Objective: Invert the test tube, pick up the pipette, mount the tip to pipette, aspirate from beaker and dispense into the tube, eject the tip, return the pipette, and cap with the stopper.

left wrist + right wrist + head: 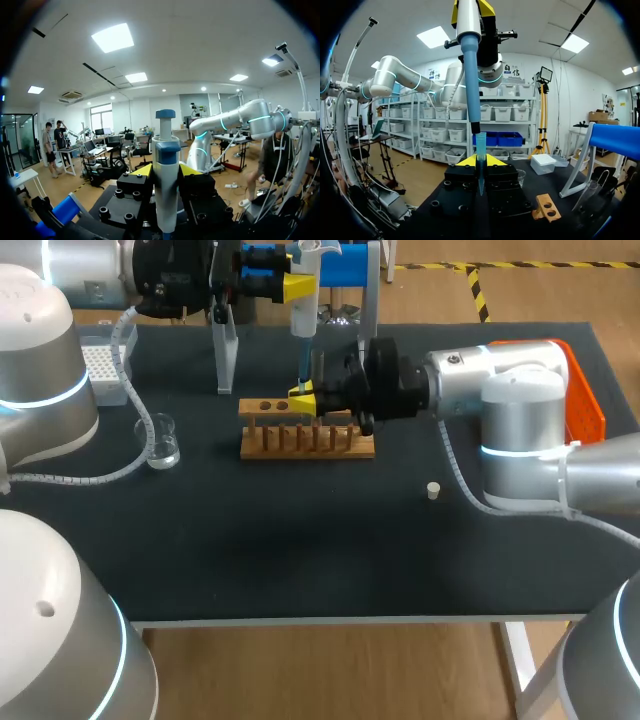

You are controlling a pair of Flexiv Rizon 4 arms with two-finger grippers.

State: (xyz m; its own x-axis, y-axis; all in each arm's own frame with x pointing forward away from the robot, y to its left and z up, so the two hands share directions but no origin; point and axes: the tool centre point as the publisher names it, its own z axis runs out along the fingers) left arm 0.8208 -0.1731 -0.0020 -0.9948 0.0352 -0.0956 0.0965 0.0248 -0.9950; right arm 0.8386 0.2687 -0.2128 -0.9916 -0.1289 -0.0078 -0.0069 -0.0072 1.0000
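Large Chinese characters (自信) can be read on the wall.

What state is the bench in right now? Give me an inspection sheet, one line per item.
Surface: black table, no spill seen.
Job's things: pipette held high, its blue lower end pointing down at the pipette tip in the right pincer; wooden rack mid-table; beaker and tip box at the left; stopper lying alone; pipette stand at the back.
Clutter: orange basket at the right edge.
Pincers: left pincer shut on the pipette; right pincer shut on the pipette tip, by the rack.
Cables: grey hose from the left arm curls past the beaker.
Surroundings: people and storage shelves seen.
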